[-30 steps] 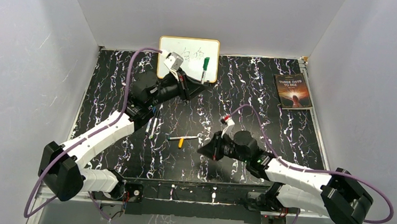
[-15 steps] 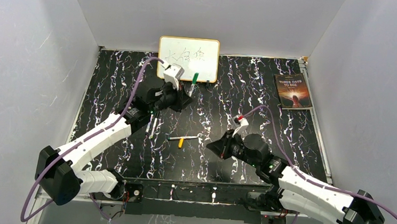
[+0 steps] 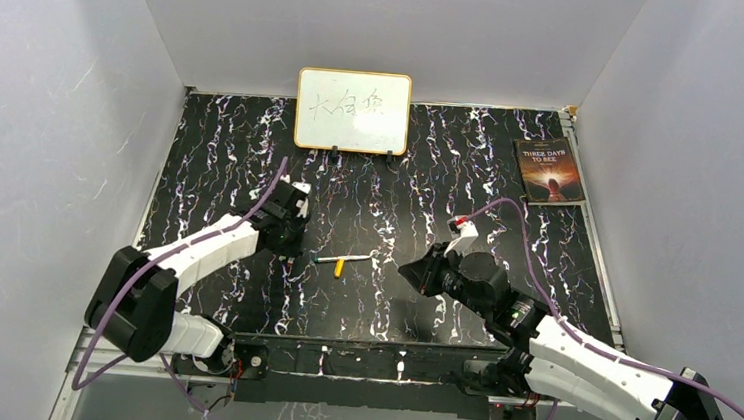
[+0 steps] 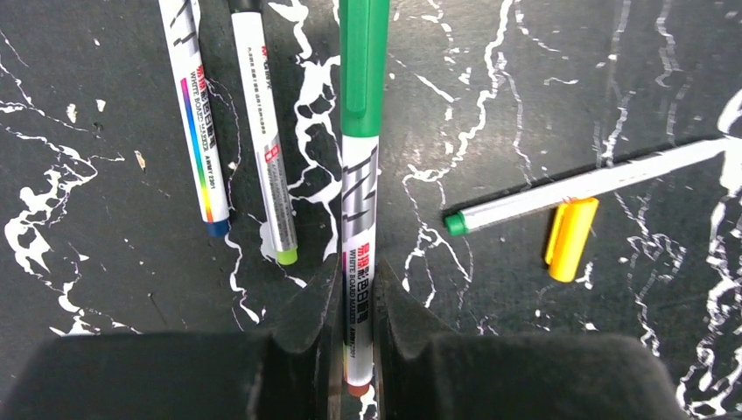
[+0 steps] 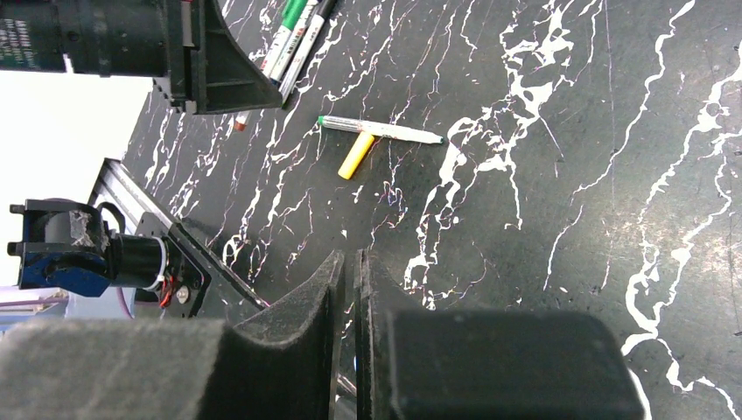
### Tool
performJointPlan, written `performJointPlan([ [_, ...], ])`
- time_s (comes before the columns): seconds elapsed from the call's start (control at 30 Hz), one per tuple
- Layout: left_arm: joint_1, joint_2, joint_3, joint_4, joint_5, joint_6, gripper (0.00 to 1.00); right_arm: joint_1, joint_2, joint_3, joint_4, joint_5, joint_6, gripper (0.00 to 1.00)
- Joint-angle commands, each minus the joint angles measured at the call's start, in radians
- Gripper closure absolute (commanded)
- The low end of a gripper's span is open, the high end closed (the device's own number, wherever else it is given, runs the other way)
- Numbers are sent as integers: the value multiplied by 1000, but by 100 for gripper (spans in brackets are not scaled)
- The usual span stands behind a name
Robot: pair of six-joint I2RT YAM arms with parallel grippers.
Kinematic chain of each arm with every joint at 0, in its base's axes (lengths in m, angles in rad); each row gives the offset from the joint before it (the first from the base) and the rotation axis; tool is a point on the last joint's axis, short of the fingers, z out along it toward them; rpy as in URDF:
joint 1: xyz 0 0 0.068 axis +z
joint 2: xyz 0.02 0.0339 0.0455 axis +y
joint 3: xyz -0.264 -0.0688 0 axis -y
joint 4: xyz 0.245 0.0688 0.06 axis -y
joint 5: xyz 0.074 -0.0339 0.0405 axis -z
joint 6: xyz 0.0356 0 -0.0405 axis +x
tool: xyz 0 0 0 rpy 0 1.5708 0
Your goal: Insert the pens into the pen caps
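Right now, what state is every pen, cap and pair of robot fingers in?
green-capped pen, capped, gripped near its tail
left fingers, closed on that pen
right fingers, nearly closed, empty
green-ended pen, uncapped, lying flat
yellow cap, loose, beside that pen
blue-ended pen, lying flat, cap end unseen
lime-ended pen, lying flat, dark cap on
whiteboard, standing, written on
book, closed, lying flat

Left claw [image 4: 359, 276] between 2 pens [image 4: 262, 131] and loose pen [image 4: 595, 184], yellow cap [image 4: 569, 238].

green-capped pen [image 4: 360, 157] held by its tail, blue-ended pen [image 4: 194, 114] and lime-ended pen [image 4: 262, 131] alongside, uncapped pen [image 4: 595, 182] touching yellow cap [image 4: 569, 238]
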Motion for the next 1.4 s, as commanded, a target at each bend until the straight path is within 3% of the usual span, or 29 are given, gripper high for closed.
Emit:
performJointPlan([
  [0.0, 25, 67, -12, 17, -19, -4, 100, -3, -11, 29, 17, 19, 2, 92],
  [0.43, 46, 249, 61, 53, -50, -14, 100, -3, -34, 16, 3, 16, 6, 92],
  [0.57, 47, 271, 94, 39, -64, -14, 87, -2, -42, 15, -7, 26, 2, 92],
  [0.8, 47, 282, 131, 27, -60, -5, 79, -2, -42, 9, -6, 29, 2, 92],
  [1.1, 47, 255, 139, 27, -58, -5, 78, -3, -43, 5, -7, 31, 5, 92],
  [1.37, 47, 170, 240, -65, -52, 8, 77, -2, -36, 1, 7, 28, 12, 92],
])
